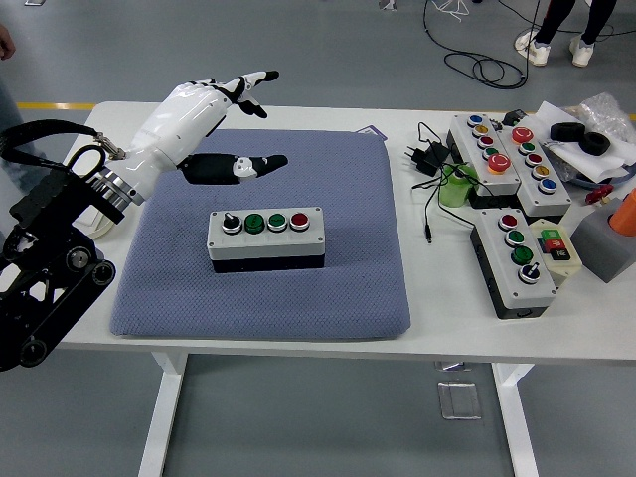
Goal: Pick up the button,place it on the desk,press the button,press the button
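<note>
A grey button box (pixel 266 238) with a black knob, two green buttons and a red button lies on the blue-grey pad (pixel 262 288) in the middle of the table. My left hand (pixel 231 124) is white with black fingertips. It hovers open above and behind the box's left end, fingers spread, holding nothing and well clear of the box. My right hand is out of view.
Several more button boxes (pixel 517 258) lie at the right of the table with a black power adapter and cables (pixel 427 157), a green cup (pixel 454 189), tape rolls (pixel 579 136) and an orange object on a grey block (pixel 611 238). People's legs show at the top right.
</note>
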Motion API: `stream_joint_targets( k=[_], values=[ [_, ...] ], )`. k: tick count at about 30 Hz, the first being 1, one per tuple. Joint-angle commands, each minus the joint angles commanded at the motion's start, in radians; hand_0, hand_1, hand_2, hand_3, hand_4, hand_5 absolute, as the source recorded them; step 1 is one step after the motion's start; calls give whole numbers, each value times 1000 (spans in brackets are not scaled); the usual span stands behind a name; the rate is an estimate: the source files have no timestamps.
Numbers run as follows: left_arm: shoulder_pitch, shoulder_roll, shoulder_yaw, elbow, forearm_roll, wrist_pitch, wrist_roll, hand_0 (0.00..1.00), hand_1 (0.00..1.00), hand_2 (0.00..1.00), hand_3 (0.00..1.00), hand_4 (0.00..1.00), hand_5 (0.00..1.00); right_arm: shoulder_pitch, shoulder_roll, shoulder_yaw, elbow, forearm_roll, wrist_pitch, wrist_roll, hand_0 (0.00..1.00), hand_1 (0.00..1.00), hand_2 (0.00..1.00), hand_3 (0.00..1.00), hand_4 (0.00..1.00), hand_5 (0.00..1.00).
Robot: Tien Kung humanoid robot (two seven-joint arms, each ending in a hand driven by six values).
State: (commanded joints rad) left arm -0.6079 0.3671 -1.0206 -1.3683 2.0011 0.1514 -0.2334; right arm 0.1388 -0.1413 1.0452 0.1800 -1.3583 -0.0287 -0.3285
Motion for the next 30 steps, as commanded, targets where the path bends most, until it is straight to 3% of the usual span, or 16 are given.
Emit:
stream_joint_targets(
  k=[4,5,10,11,16,17,19,22,23,30],
  values=[
    [-3,-2,15,-27,15,-8,6,91,35,93,911,432,2,0,0,1,0,-1,0,0,653,637,663,580,374,234],
    [-4,-4,23,-29,16,4,6,73,2,38,904,405,2,0,0,1,0,-1,0,0,652,637,663,580,373,233],
    [-5,-6,41,-31,5,47,17,73,2,38,904,405,2,0,0,0,0,0,-1,0,652,637,663,580,373,233],
    [-5,-6,44,-31,2,51,19,17,2,14,872,728,243,0,0,0,0,0,-1,0,652,637,663,580,374,234],
    [-4,-4,61,-29,-18,43,25,17,2,14,872,728,243,0,0,1,0,-1,0,-1,652,637,663,580,374,234],
    [-4,-4,63,-29,-20,42,25,49,2,2,844,573,2,0,0,1,0,-1,0,-1,652,637,663,579,373,235],
    [-2,-2,68,-30,-15,38,30,49,2,2,844,573,2,0,0,1,0,-2,0,-1,652,637,663,579,373,235],
    [3,4,75,-36,1,-4,31,49,2,2,844,573,2,-1,0,0,0,-1,1,-1,652,637,663,579,373,235],
    [3,7,78,-37,9,-25,29,54,2,2,828,523,2,-1,0,0,0,-1,1,-1,651,637,663,580,373,232],
    [5,25,116,-43,86,-185,24,53,2,2,820,501,2,-1,0,0,0,-1,1,-1,651,636,663,580,374,233]
  ],
)
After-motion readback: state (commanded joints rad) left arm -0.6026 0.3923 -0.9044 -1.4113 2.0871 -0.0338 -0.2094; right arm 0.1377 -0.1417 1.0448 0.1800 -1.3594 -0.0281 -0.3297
